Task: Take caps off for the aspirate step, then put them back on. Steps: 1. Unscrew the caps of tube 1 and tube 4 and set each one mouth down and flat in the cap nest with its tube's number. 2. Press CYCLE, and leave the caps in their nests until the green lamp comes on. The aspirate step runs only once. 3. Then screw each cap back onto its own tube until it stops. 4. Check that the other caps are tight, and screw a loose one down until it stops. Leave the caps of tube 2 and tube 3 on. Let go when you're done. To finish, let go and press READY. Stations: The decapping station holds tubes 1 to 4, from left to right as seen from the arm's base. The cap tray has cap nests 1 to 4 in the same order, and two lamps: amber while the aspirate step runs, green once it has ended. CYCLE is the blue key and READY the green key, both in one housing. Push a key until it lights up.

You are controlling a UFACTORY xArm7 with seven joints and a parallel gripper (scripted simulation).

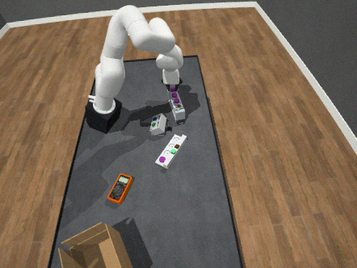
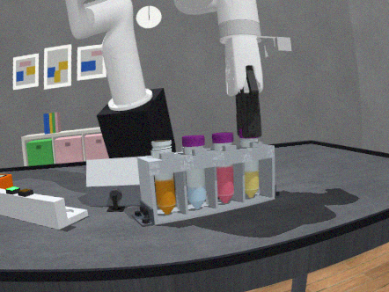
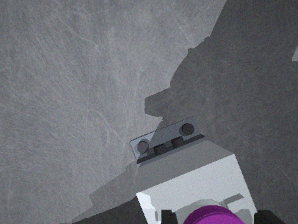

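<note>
The tube rack point(image 1: 180, 115) point(image 2: 260, 155) point(image 3: 200, 175) holds several tubes. My gripper point(image 1: 173, 86) point(image 2: 248, 133) point(image 3: 214, 220) stands upright over the end tube with yellow liquid point(image 2: 251, 178), farthest from the tray. Its fingers straddle that tube's purple cap point(image 1: 173, 89) point(image 2: 241, 131) point(image 3: 212, 215), which sits on the tube, and they are slightly apart from it. The two middle tubes carry purple caps point(image 2: 193, 141) point(image 2: 222, 137). The orange tube point(image 2: 161, 145) point(image 1: 178, 106) at the other end is uncapped. Its purple cap point(image 1: 162, 160) lies in the cap tray point(image 1: 180, 140) point(image 2: 40, 207). The tray's green lamp point(image 1: 174, 151) point(image 2: 12, 190) is lit.
The key housing point(image 1: 158, 124) with a blue key point(image 1: 154, 119) and a green key point(image 1: 153, 126) stands between the arm's base and the tray. An orange multimeter point(image 1: 120, 187) and an open cardboard box point(image 1: 93, 246) lie farther down the mat.
</note>
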